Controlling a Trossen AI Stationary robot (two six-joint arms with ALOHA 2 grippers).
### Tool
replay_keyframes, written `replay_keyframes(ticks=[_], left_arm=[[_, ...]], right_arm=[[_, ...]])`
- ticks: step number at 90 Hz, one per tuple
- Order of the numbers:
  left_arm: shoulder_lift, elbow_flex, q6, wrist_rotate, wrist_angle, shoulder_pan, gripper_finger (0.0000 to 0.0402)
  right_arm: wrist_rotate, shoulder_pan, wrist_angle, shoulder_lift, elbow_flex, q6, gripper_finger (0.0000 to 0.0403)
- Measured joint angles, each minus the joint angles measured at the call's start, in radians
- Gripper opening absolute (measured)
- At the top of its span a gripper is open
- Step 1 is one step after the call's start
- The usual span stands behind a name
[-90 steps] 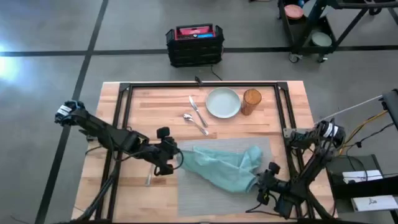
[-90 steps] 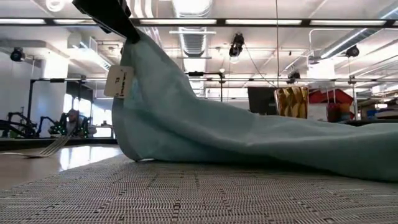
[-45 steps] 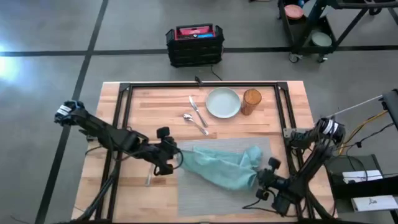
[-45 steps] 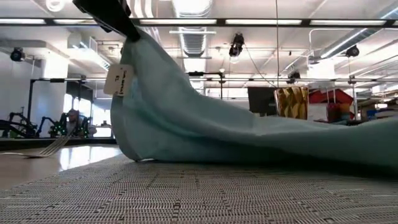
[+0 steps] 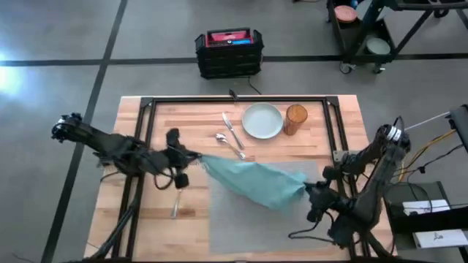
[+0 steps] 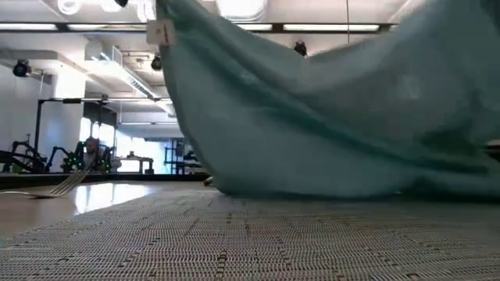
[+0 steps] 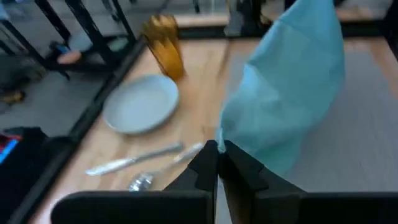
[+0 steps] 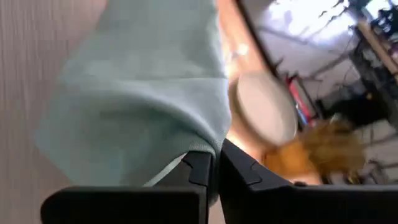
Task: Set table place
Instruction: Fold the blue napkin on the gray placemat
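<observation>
The teal napkin (image 5: 252,179) is stretched between my two grippers over the grey placemat (image 5: 241,226). In the low view its sagging lower fold (image 6: 312,183) seems to reach the placemat (image 6: 234,242). My left gripper (image 5: 194,155) is shut on the napkin's left end, and my right gripper (image 5: 308,192) is shut on its right end. The plate (image 5: 262,120), amber glass (image 5: 295,119), knife (image 5: 232,131) and spoon (image 5: 229,145) lie on the table's far part. The fork (image 5: 175,211) lies on the wood left of the placemat. My left gripper pinches the napkin's left corner (image 7: 225,135) between its two fingertips, coming level from the table's left. The cloth runs away from the fingers and is lifted at this end. My right gripper pinches the napkin's right corner (image 8: 208,138) between its two fingers, coming from the table's right. The cloth spreads out beyond the fingers, raised off the placemat at this end.
A black metal frame (image 5: 234,102) borders the table top (image 5: 146,226). A black crate (image 5: 229,52) stands on the floor beyond the far edge. Bare wood lies left of the placemat, around the fork.
My left gripper has gone up and toward the table's far-left, and my right gripper toward the far edge. Both keep their hold. The napkin has been lifted and drawn out between them from a loose heap on the placemat into a longer, tauter span.
</observation>
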Motion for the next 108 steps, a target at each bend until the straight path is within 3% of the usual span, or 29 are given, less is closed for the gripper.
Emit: replay_keyframes(ticks=[18,35,50,76,95,108], left_arm=[[-0.118,0.001,0.053,-0.001,0.059,0.003,0.0000],[-0.176,0.001,0.109,-0.014,0.080,0.004,0.0000],[-0.196,0.001,0.258,-0.099,0.148,0.022,0.0000],[-0.169,0.000,0.513,-0.106,0.263,0.137,0.0000],[-0.153,0.000,0.714,-0.106,0.498,0.213,0.0000],[-0.156,0.000,0.812,-0.099,0.623,0.226,0.0000]], right_arm=[[0.146,-0.043,0.004,-0.143,0.022,-0.054,0.0001],[0.166,-0.086,0.012,-0.242,0.024,-0.106,0.0000],[0.210,-0.137,0.014,-0.320,0.024,-0.192,0.0000],[0.324,-0.292,0.012,-0.405,0.018,-0.340,0.0000],[0.511,-0.376,0.012,-0.437,0.048,-0.424,0.0000],[0.530,-0.390,0.027,-0.442,0.077,-0.475,0.0000]])
